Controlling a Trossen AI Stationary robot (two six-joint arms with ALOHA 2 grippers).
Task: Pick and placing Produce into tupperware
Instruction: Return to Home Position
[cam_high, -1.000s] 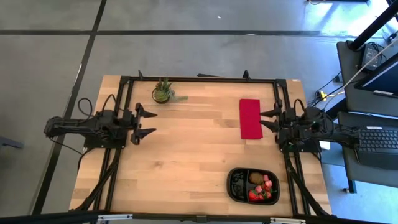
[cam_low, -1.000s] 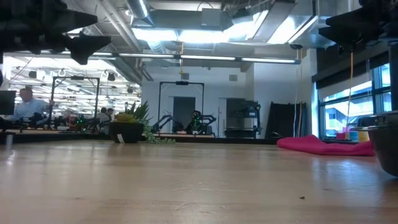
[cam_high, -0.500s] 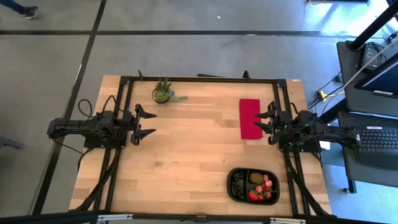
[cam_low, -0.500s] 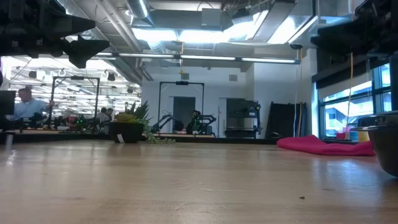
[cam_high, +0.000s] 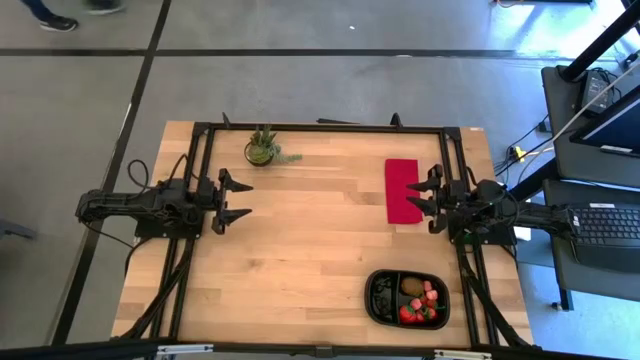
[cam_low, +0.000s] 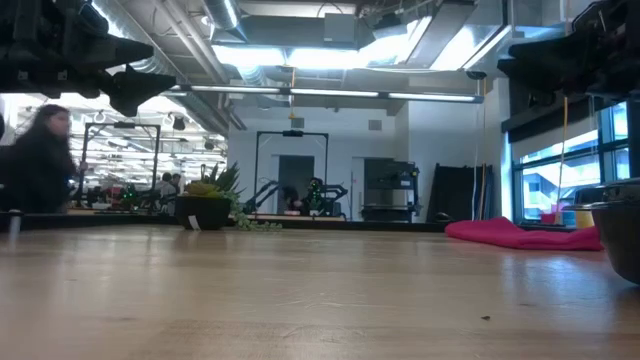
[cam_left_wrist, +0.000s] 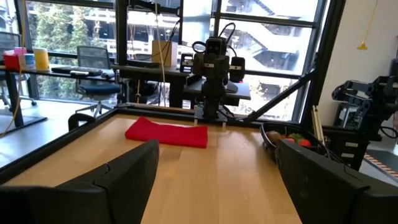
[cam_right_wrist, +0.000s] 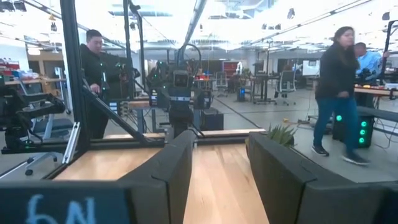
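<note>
The black two-compartment tupperware (cam_high: 372, 300) sits near the table's front right. In it lies the produce (cam_high: 424, 304): red strawberry pieces and a brown kiwi-like oval. My left gripper (cam_high: 246, 199) hovers open over the table's left side, pointing level toward the right. My right gripper (cam_high: 410, 197) hovers open at the table's right, its fingertips above the red cloth's (cam_high: 400, 190) right edge, nothing between them (cam_right_wrist: 221, 168). The left wrist view shows the open left gripper (cam_left_wrist: 217, 180), the cloth (cam_left_wrist: 166, 132) and the tupperware's rim (cam_left_wrist: 273, 140).
A small potted plant (cam_high: 262, 149) stands at the far left of the table. A black frame (cam_high: 320, 127) runs round the table's edges. People walk in the room beyond (cam_right_wrist: 339, 81). Bare wood (cam_high: 320, 240) lies between the two arms.
My right gripper has sunk a little and shifted toward the table's left, its fingertips now over the red cloth's edge, and it has tipped slightly upward. Its fingers have kept the same gap. A person has walked into the low view at the left.
</note>
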